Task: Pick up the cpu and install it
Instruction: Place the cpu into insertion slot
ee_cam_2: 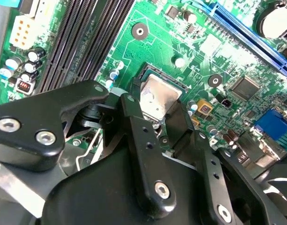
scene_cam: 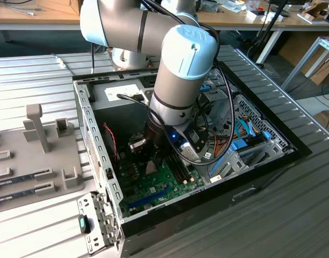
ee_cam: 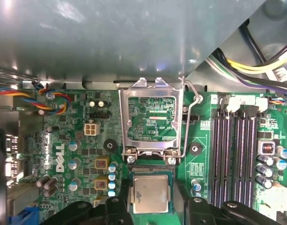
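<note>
The cpu (ee_cam: 149, 193) is a flat silvery square with a thin green rim, and it rests at the motherboard's socket. It also appears between the black fingers (ee_cam_2: 134, 122) in the second wrist view, as the cpu (ee_cam_2: 157, 96). My gripper (ee_cam: 150, 202) is shut on the cpu, one finger against each of two opposite edges. The socket's metal load plate (ee_cam: 151, 117) stands swung open beside the chip, with its wire lever (ee_cam: 190, 122) raised. In the exterior view my gripper (scene_cam: 153, 161) reaches down into the open computer case (scene_cam: 94, 134).
Black memory slots (ee_cam: 232, 154) run alongside the socket, and a long blue slot (ee_cam_2: 255, 33) lies further off. Coloured cables (scene_cam: 245, 134) and drive bays fill the case toward the exterior view's right. A grey fixture tray (scene_cam: 35, 156) sits outside the case on the exterior view's left.
</note>
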Available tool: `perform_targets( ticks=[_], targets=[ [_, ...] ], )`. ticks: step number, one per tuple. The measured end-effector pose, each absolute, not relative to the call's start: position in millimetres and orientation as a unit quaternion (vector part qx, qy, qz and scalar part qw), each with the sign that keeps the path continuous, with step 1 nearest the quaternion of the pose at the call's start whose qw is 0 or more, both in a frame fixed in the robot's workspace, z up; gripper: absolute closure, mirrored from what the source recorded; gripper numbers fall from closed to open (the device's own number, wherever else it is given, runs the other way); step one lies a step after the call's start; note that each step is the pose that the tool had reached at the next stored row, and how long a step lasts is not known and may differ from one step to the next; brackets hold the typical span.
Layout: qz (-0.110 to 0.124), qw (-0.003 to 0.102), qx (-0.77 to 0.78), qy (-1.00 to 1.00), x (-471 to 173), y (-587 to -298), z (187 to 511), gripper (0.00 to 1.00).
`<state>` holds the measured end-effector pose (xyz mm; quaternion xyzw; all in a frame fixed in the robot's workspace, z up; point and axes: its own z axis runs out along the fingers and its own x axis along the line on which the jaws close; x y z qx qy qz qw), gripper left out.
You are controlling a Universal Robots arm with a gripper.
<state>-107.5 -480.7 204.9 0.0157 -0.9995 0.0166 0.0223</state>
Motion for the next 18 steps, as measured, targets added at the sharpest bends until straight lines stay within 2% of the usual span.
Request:
perform_targets(
  ticks=[18],
  targets=[
    [0.017,0.022,0.027,-0.999,-109,-480,219,0.51]
  ],
)
